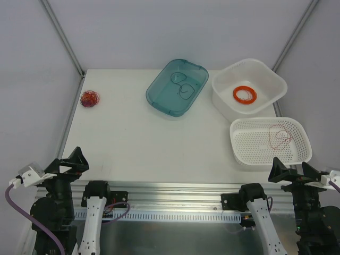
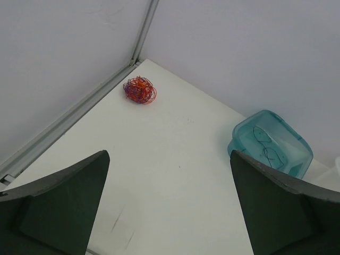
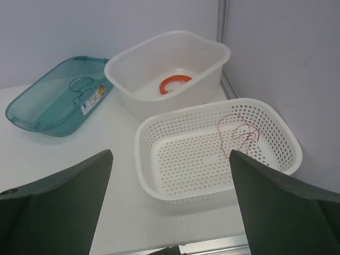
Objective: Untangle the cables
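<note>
Gaping wide, the left claw [image 2: 170, 212] holds nothing; the cables [image 1: 89, 99] lie wadded at the desk's [image 1: 133, 143] ten o'clock. A teal tub [image 1: 150, 97] at twelve holds dark wire loops [image 1: 183, 87]; white tub [image 1: 276, 79] at one — orange coil [image 1: 245, 95]; perforated basket [image 1: 234, 133] at three — red wire [image 1: 280, 136]; right claw [image 3: 170, 212] likewise wide.

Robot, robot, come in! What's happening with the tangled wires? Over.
Left gripper open, right gripper open, both empty. Cable wad sits alone near the far-left corner. Nothing between it and the left gripper.

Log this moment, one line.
cables: wadded, far left, ungrasped | left claw: open, empty | right claw: open, empty | teal bin: dark wire | white tub: orange coil | basket: red wire
</note>
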{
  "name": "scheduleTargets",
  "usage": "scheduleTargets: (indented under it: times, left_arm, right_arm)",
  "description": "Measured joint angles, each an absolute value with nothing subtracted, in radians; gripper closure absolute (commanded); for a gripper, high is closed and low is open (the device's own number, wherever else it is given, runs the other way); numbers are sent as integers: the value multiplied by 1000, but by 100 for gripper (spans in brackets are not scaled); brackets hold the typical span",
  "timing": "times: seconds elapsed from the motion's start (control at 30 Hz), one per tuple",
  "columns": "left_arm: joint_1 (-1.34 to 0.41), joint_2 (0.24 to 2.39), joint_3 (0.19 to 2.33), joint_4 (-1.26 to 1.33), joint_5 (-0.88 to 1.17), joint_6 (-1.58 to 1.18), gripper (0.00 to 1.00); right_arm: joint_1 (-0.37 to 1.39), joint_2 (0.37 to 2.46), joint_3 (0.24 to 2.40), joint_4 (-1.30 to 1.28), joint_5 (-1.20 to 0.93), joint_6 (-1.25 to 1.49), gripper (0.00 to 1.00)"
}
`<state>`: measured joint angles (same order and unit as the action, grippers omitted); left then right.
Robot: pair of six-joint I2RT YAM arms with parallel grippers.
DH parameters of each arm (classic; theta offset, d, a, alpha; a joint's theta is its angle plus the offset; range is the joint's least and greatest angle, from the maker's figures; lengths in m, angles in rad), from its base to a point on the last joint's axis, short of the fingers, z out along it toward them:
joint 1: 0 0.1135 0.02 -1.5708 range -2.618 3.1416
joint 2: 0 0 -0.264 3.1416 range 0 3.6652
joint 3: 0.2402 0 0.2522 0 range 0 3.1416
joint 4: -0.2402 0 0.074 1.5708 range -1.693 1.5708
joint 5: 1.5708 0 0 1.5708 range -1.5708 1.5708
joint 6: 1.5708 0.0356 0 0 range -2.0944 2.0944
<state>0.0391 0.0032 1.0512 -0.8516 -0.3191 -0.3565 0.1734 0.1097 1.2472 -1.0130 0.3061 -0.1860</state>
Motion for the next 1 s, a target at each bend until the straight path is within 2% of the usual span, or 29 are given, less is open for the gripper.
scheduleTargets:
  times: [0.33,0.47,0.67,1.0]
  left_arm:
    - [39,9,986,-852,-278,-458,1]
    - [39,83,952,-852,-255,-548,1]
    - [39,350,892,-842,-239,-727,1]
    - [41,840,847,-641,-245,-935,1]
  right_arm:
    - [173,113,1247,-1015,263,-191,3]
    - [173,138,1246,-1015,216,-189,3]
    - [173,220,1225,-1015,103,-189,3]
    - [173,276,1181,-1008,-21,-194,3]
